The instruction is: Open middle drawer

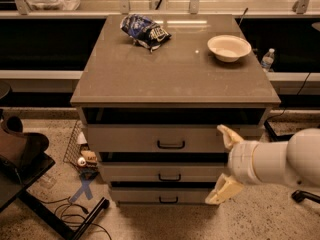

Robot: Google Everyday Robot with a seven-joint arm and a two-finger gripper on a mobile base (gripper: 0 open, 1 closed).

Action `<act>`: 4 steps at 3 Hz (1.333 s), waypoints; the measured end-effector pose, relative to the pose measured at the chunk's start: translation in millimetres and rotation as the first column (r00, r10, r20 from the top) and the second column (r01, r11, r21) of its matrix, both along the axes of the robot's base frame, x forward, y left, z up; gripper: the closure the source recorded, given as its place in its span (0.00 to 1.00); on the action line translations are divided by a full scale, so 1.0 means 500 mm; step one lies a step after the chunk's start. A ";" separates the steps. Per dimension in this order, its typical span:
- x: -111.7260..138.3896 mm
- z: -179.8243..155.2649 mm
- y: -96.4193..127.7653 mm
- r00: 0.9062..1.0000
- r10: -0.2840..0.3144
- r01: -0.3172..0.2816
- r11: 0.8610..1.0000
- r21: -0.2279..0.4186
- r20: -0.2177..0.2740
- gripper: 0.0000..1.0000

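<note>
The middle drawer (140, 172) is the low grey-beige front between a taller drawer front (130, 139) above and the narrowest front (135, 195) below. Its small black bar handle (170, 177) sits at the centre. Its inside does not show. My gripper (224, 163) is on a white arm coming in from the right. It is open and empty. One fingertip (226, 133) is level with the top drawer front, the other (219, 193) level with the lowest front. The gripper is in front of the drawers' right end, well to the right of the handle.
On the cabinet top (170, 74) lie a blue snack bag (145, 30) and a white bowl (229, 47). A water bottle (267, 60) stands behind on the right. A dark chair (22, 159), cables and small clutter (85, 159) are on the floor to the left.
</note>
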State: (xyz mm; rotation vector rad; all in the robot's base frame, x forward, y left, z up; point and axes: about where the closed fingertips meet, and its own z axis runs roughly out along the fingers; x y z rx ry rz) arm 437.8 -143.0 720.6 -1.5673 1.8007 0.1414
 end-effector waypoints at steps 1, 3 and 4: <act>-0.035 -0.134 -0.008 0.999 0.014 -0.014 1.000 0.002 0.042 0.00; -0.010 -0.299 -0.029 0.994 0.065 -0.067 0.998 0.017 0.089 0.00; 0.015 -0.369 -0.020 0.993 0.098 -0.096 0.995 -0.023 0.063 0.00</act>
